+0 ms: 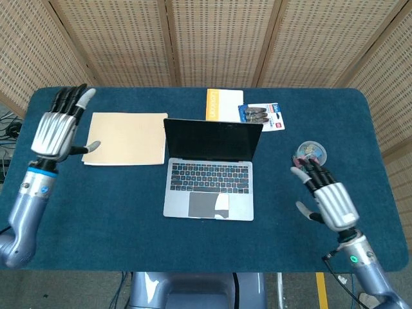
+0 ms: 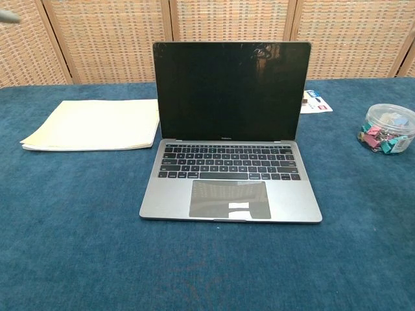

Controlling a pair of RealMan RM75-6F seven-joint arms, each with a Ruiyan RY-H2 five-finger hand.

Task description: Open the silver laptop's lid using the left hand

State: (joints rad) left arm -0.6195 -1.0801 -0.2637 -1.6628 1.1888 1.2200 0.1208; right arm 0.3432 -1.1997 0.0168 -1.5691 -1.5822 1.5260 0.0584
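The silver laptop [image 1: 211, 168] stands mid-worktop with its lid already upright, so the task looks done; the left hand [image 1: 56, 131], fingers spread and empty near the left edge, and the equally empty, spread right hand [image 1: 328, 196] should simply keep clear.

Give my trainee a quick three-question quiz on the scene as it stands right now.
1. True or false: the silver laptop has its lid closed.
2. What does the left hand hold? A) the lid B) the folder C) nothing
3. Which thing lies nearest the right hand: the manila folder or the clip jar?

Key: 1. False, the lid stands up and the dark screen faces the keyboard. 2. C, open and off to the side. 3. The clip jar.
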